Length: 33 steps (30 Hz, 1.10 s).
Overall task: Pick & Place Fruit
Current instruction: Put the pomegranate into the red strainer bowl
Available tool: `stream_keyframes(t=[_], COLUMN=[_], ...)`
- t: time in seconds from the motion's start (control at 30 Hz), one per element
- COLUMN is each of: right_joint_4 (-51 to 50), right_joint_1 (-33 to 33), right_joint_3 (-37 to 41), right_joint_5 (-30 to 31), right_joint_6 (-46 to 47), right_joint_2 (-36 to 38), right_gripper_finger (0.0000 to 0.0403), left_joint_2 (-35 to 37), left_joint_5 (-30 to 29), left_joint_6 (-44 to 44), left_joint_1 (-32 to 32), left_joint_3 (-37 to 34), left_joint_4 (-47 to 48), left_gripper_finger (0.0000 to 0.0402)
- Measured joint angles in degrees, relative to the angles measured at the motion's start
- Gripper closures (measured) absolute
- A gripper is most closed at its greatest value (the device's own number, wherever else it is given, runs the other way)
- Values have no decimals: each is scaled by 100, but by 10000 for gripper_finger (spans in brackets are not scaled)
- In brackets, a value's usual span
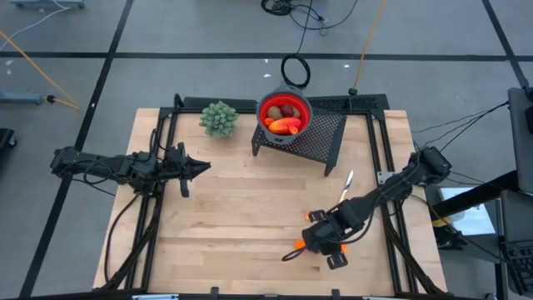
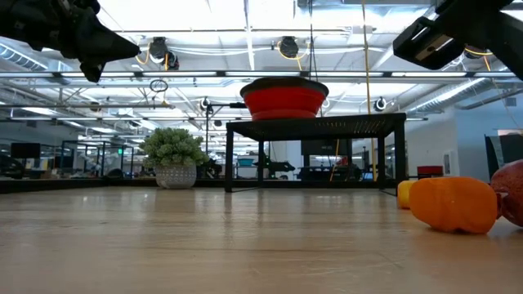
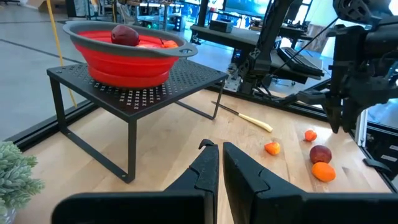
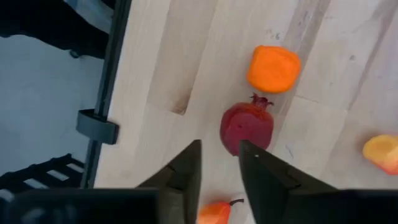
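Step in hand, judged: approach to one of the loose fruit pieces at lower right of the high view, before any grasp.

Right gripper point(image 1: 321, 239) positioned low over the light wooden slatted tabletop point(image 1: 241, 217), lower right of the high view. Fingers parted by a narrow gap in the right wrist view, nothing between them. Dark-red round toy pomegranate with small crown point(image 4: 247, 127) just beyond the fingertips, resting on the wood, not touched. Orange rounded toy fruit point(image 4: 273, 68) near it, farther on; yellow-orange piece point(image 4: 382, 154) at the right edge of that frame; small orange stemmed piece point(image 4: 214, 213) at the bottom edge beside the fingers.

Left gripper point(image 1: 198, 167) parked at centre left of the high view, raised off the table, fingers all but closed, holding nothing.

Red collapsible bowl with grey rim point(image 1: 283, 114) seated on the black perforated metal stand point(image 1: 321, 137), upper centre of the high view. Already inside: olive-brown ovals, a longer red-orange piece, a dark-red piece. Green bushy plant ball point(image 1: 219, 117) just left of the stand. Pale-handled knife point(image 1: 346, 182) lying on the wood below right of the stand.

Next move, judged: wider opening of the right fingers, straddling of the pomegranate, closure, lift, transfer to the bowl. Risk: rolling of the round piece under a one-sided contact.

Brands, labels, writing: none legible.
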<state>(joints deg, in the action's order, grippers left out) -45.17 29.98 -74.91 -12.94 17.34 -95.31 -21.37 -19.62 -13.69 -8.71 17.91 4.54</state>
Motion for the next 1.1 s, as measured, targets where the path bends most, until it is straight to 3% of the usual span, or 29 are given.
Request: stream_keyframes(t=[0.17, 0.43, 1.1], right_joint_4=[-29, -60, 167], right_joint_1=[-159, -281, -278], right_joint_3=[0, 0, 0], right_joint_5=[-392, -375, -355], right_joint_6=[156, 129, 439], right_joint_2=[0, 0, 2], right_gripper_finger=[242, 176, 169], left_joint_2=[0, 0, 0], left_joint_5=[2, 0, 2], left_joint_6=[0, -2, -2], left_joint_1=[0, 0, 0], left_joint_3=[0, 0, 0], left_joint_4=[0, 0, 2], left_gripper_finger=[380, 380, 380])
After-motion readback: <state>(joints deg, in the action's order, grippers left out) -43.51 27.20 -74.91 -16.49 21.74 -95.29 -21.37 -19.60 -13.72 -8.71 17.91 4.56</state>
